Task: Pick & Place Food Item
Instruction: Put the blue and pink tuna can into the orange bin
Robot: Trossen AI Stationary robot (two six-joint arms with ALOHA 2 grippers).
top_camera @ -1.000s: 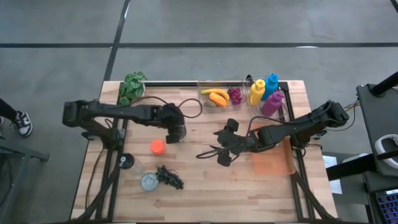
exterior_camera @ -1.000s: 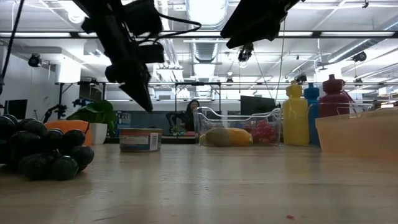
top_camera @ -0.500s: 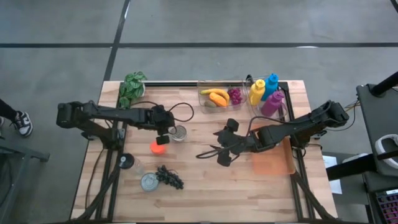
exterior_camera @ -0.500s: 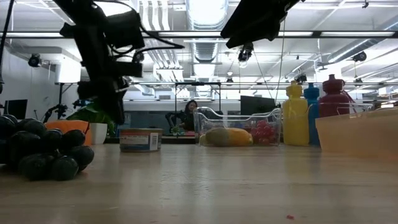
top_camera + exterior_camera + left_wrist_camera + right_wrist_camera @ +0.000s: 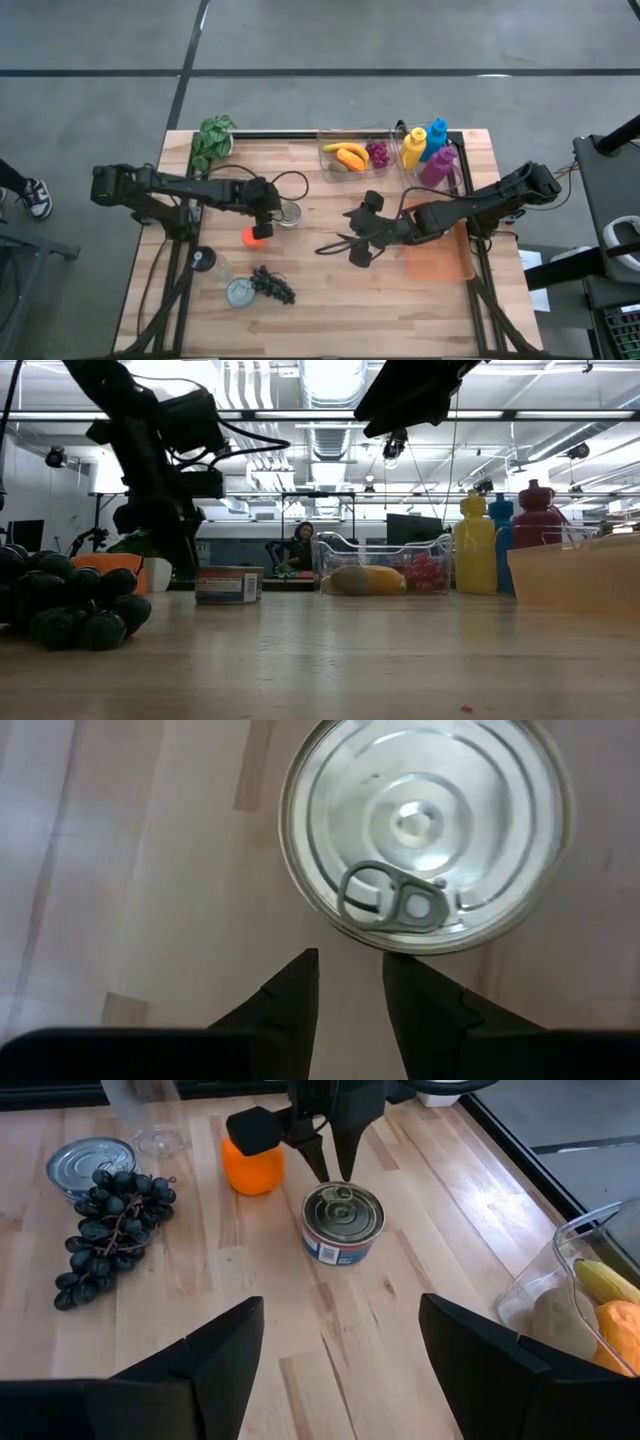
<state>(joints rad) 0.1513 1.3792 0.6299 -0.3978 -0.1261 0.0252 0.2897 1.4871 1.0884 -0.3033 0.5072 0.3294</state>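
A tin can [image 5: 288, 212] with a pull-tab lid [image 5: 425, 830] stands upright on the wooden table, left of the middle. My left gripper [image 5: 348, 960] points steeply down just beside the can's rim, on its left side. Its fingers stand a narrow gap apart with only table between them. An orange [image 5: 254, 236] lies on the table right under the left hand. My right gripper [image 5: 348, 246] hangs wide open above the middle of the table, holding nothing; its wrist view looks at the can [image 5: 343, 1223] and the left gripper [image 5: 333, 1170].
Dark grapes [image 5: 273, 284], a second tin [image 5: 239, 292] and a small jar [image 5: 205, 262] lie near the front left. A clear bin of fruit [image 5: 352, 155] and bottles [image 5: 425, 145] stand at the back. An orange tray [image 5: 438, 255] lies at the right, a plant [image 5: 212, 140] at the back left.
My left gripper has gone down and toward the table's left edge, from over the can to beside it. The can, hidden under the hand before, now shows fully and has stayed in place. The finger gap looks unchanged.
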